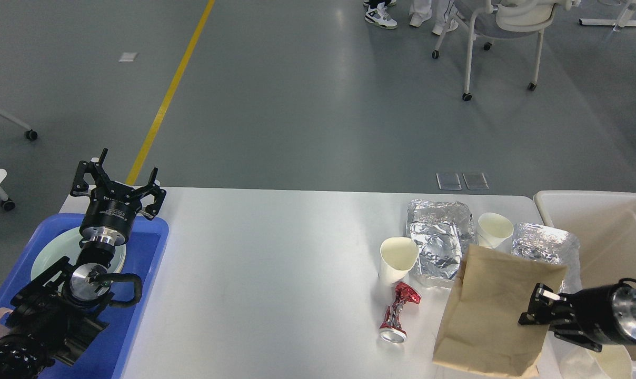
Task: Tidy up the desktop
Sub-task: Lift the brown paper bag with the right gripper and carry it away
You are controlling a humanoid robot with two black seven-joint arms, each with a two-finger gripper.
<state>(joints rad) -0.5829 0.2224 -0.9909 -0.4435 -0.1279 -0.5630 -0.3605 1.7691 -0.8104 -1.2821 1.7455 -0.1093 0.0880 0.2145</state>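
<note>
The white desktop (276,263) carries litter at its right end. My right gripper (534,308) is shut on a brown paper bag (492,310) and holds it up above the table's right front. Behind the bag lie two crumpled foil trays (436,237) (547,243), partly hidden by it. Two white paper cups (397,258) (494,229) stand by the foil. A crushed red can (398,313) lies in front of the left cup. My left gripper (117,181) is open and empty above the back edge of the blue tray (144,273).
A pale green plate (52,252) lies in the blue tray under my left arm. A cream bin (607,237) stands past the table's right edge. Another white cup (613,363) lies under my right wrist. A chair (502,31) stands on the floor behind.
</note>
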